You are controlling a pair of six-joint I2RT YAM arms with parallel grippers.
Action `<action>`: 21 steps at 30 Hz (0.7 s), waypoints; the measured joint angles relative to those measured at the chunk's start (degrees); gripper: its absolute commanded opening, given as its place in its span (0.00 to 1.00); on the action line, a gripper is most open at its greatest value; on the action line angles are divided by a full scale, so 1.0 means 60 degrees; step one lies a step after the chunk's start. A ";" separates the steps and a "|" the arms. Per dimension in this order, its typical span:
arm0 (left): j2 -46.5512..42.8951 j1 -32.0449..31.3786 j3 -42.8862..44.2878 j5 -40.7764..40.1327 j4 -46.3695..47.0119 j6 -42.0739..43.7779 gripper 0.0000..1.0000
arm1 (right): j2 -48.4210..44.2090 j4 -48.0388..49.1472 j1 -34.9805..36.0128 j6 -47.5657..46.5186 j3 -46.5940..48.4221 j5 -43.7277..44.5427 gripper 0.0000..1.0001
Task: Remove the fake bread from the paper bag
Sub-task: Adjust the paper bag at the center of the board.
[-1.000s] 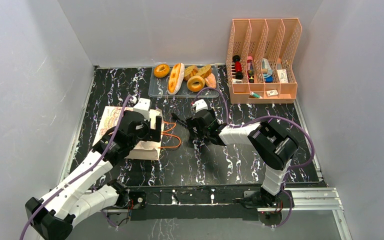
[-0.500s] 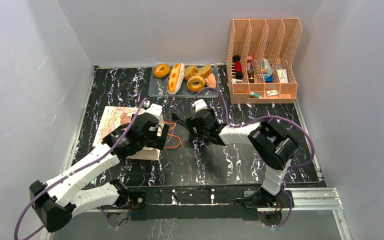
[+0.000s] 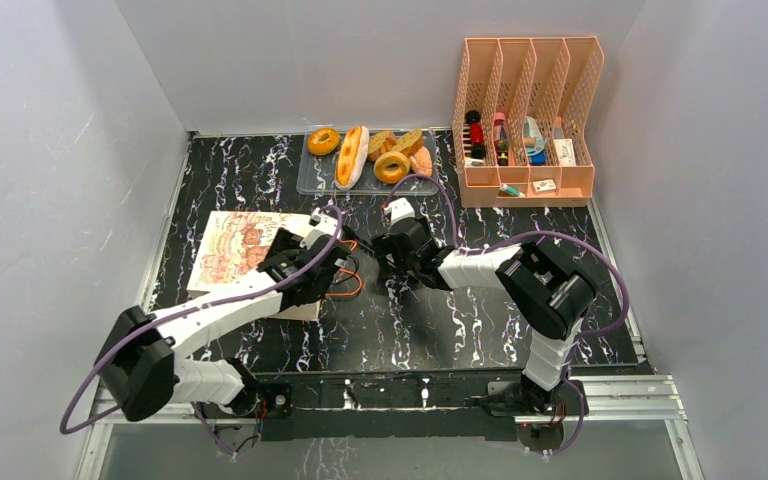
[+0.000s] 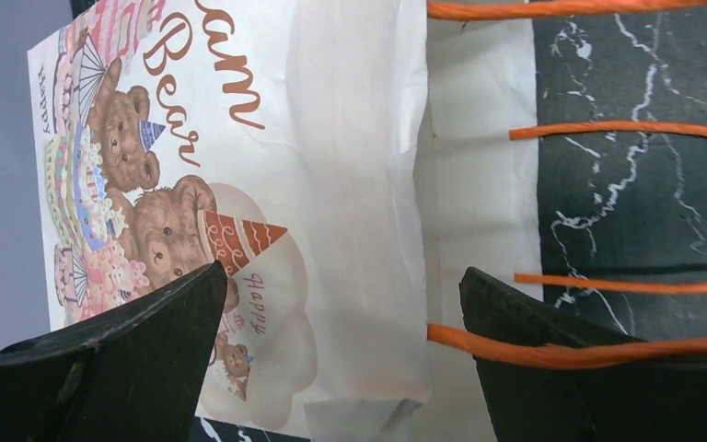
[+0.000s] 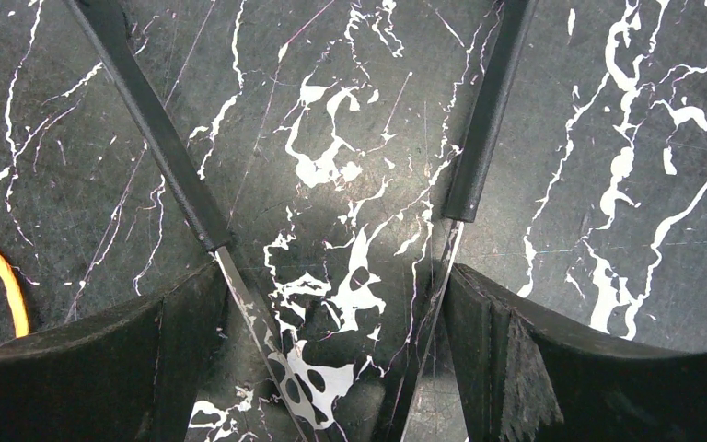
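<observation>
The paper bag at nine o'clock looks light and floppy, so I'd pinch its mouth by the orange cords; the left claw gapes wide and empty, the right claw has the black-handled tongs between its spread fingers, and the fake bread sits at twelve o'clock.

The bag carries the only legible print, seen in the left wrist view, where the lettering lies turned sideways. In large brown script its face reads "Bear". Next to that stands the tail of a word cut off by the picture's edge, "…am". Small brown script beside the printed bear in the striped party hat reads "Happy". The same word, "Happy", runs in tiny letters along the printed edge. In the top view this print is too small to read. So are the labels on the boxes in the rack.
</observation>
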 measured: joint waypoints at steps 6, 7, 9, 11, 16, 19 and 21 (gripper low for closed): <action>0.1341 0.0000 -0.0033 -0.0856 0.0452 0.0302 0.89 | 0.0004 0.0084 -0.0018 0.0007 -0.0033 -0.0066 0.85; 0.1377 -0.0004 -0.0036 -0.0907 0.0495 0.0346 0.85 | 0.0004 0.0146 -0.0018 0.0011 -0.0062 -0.0080 0.85; 0.1304 -0.0004 -0.0036 -0.1027 0.0623 0.0463 0.78 | 0.0004 0.0222 -0.0018 0.0015 -0.0098 -0.0102 0.85; 0.1122 -0.0004 -0.0036 -0.1137 0.0798 0.0601 0.64 | 0.0000 0.0331 -0.0022 0.0033 -0.0168 -0.0120 0.85; 0.0554 0.0033 -0.0036 -0.1166 0.1096 0.0805 0.20 | -0.0098 0.0565 -0.0025 0.0058 -0.0390 -0.0138 0.84; 0.0277 0.0157 -0.0025 -0.1133 0.1213 0.0820 0.00 | -0.0277 0.0561 -0.0025 0.0073 -0.0601 -0.0131 0.84; 0.0178 0.0299 0.0007 -0.1133 0.1206 0.0761 0.00 | -0.0415 0.0543 -0.0025 0.0073 -0.0729 -0.0127 0.83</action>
